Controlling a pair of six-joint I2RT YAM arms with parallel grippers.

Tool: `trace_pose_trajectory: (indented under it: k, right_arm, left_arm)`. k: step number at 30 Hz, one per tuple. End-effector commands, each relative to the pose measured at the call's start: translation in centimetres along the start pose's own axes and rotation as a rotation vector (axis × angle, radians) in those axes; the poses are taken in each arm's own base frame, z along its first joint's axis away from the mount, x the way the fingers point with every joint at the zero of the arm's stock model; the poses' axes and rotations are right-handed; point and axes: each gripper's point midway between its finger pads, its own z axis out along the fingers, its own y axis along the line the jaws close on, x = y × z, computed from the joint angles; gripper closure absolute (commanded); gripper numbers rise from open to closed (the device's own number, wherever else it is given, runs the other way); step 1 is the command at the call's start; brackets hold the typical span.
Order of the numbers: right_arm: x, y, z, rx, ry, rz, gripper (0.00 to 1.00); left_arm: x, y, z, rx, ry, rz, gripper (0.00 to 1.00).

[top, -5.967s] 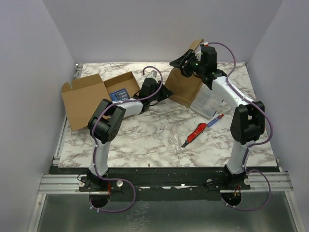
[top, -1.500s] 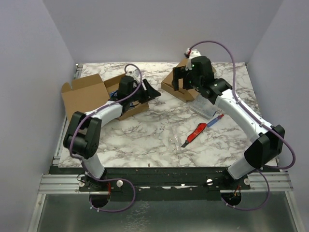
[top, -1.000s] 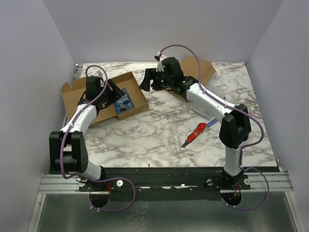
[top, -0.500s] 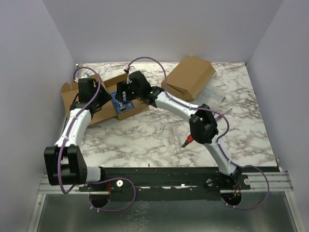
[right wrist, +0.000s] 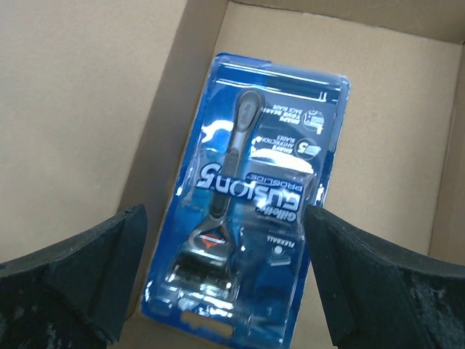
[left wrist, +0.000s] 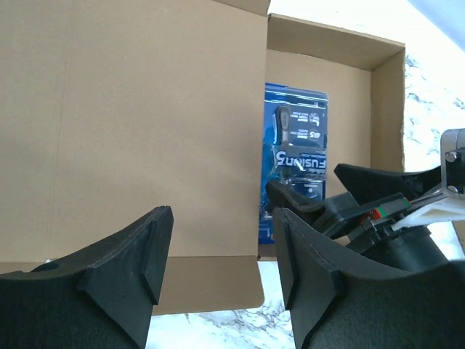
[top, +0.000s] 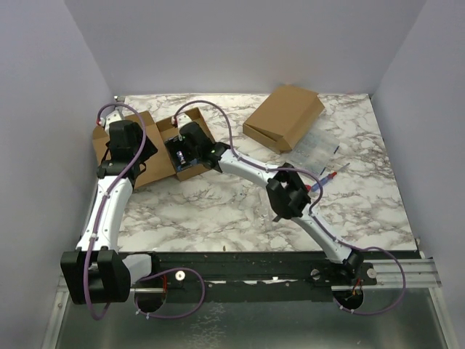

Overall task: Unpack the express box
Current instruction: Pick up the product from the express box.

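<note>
Both grippers hang over the open express box [left wrist: 145,109]: the left gripper [left wrist: 221,225], jaws partly spread and empty, above its flap; the right gripper [right wrist: 224,225], jaws wide and empty, just above the blue razor pack [right wrist: 254,167] lying flat inside

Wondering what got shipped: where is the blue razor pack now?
In the right wrist view, the blue razor pack lies flat inside the open cardboard box, at the table's far left, directly below the open right claw.

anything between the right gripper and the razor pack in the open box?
No. Right wrist view shows the open right gripper straight over the razor pack on the cardboard box floor, nothing intervening.
</note>
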Motion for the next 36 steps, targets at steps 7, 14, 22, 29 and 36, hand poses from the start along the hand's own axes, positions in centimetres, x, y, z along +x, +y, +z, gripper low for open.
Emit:
trace_pose_trajectory:
  k: [7, 14, 22, 29, 36]
  right_arm:
    - [2.2, -0.9, 3.4, 0.146, -0.046, -0.154, 0.0]
    - [4.2, -1.2, 4.5, 0.159, -0.031, -0.156, 0.15]
    - [-1.5, -1.5, 1.7, 0.191, -0.133, -0.17, 0.59]
    - [-9.9, -1.9, -4.4, 0.221, -0.266, -0.139, 0.72]
    - [-12.3, -2.6, -11.5, 0.224, -0.246, -0.065, 0.74]
  left_arm:
    - [0.1, 1.5, -0.9, -0.052, -0.003, 0.045, 0.36]
    - [-0.1, 1.0, -1.0, -0.036, -0.002, 0.039, 0.37]
    - [-0.3, 0.8, -1.5, -0.022, -0.01, 0.032, 0.37]
    - [-1.1, 0.4, -2.3, -0.007, -0.032, 0.016, 0.36]
    - [-1.7, -0.1, -2.7, 0.016, -0.043, 0.003, 0.37]
